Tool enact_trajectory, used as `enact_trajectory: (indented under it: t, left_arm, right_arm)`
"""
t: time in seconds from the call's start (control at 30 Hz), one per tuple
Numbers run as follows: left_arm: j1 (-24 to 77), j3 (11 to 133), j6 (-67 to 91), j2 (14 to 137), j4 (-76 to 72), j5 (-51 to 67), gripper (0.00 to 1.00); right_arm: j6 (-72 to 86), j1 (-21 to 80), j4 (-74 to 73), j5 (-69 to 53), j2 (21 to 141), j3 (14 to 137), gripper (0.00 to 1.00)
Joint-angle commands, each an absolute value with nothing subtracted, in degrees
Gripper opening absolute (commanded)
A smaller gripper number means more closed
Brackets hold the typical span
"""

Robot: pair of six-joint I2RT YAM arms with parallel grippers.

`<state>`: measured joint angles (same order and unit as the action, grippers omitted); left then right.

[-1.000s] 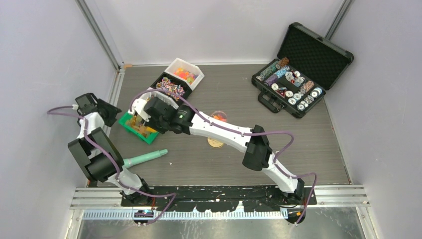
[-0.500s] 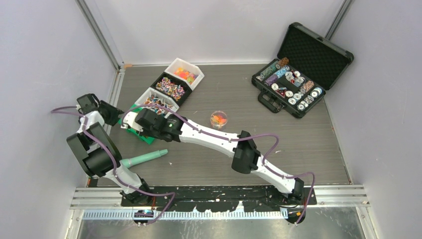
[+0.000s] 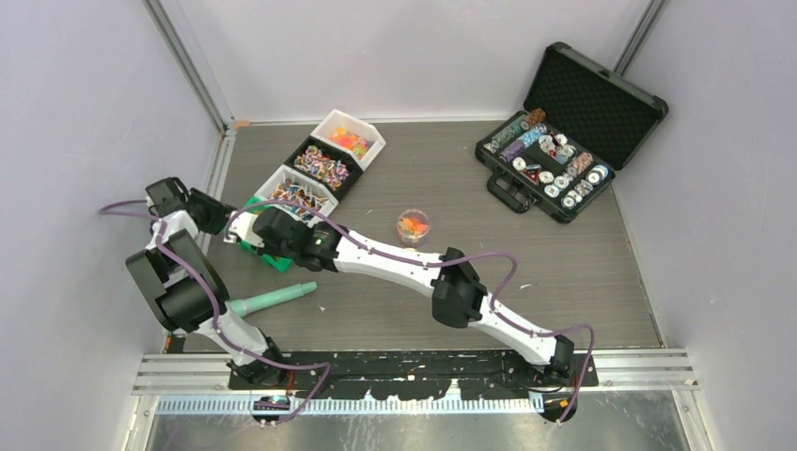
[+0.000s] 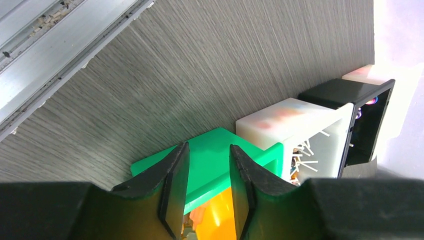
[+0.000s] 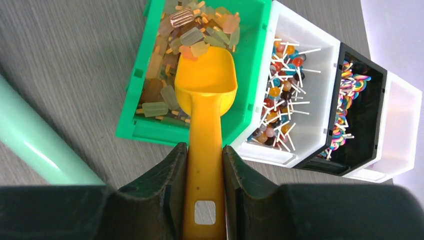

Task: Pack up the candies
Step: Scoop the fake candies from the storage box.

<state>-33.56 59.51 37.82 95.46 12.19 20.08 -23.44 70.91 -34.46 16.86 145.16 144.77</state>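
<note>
The candies lie in a row of bins: golden-brown ones in a green bin, lollipops in a white bin, striped ones in a black bin. My right gripper is shut on the handle of an orange scoop. The scoop's bowl sits low in the green bin against the candies. My left gripper straddles the green bin's outer rim at its left corner, jaws slightly apart. Whether they press on it does not show. From above, both grippers meet at the green bin.
A mint-green tube lies in front of the green bin. A small clear cup with orange candies stands mid-table. A white bin of orange candies ends the row. An open black case of poker chips sits back right.
My right arm has shifted slightly left and lowered the scoop into the green bin, uncovering the white lollipop bin. The left jaws have narrowed at the bin's corner.
</note>
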Motion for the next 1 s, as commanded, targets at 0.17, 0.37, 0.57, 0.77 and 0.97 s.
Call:
enact_trajectory:
  t: [0.17,0.37,0.57,0.77,0.97]
  left_arm:
    - [-33.5,58.4,38.9,96.3,11.0,22.3,0.36]
    - [-33.4,58.3,38.8,96.4,10.9,22.5,0.36]
    - [-33.3,58.1,38.8,95.7,11.3,22.6,0.35]
    - [-33.3,57.8,38.9,95.6,11.8,22.7,0.35]
    - [-33.3,57.7,39.3,95.1,11.9,22.6,0.36]
  right_arm:
    - [-21.2,71.4,-20.7,17.7,140.1,134.2,0.0]
    - [-19.4,71.3,-16.7,18.0,137.3,128.7,0.0]
    - [-17.5,70.9,-12.0,19.1,133.4,121.1,0.0]
    - [-16.2,70.7,-4.3,18.1,128.0,110.7,0.0]
    - [-12.7,69.7,4.4,16.7,124.7,101.8,0.0]
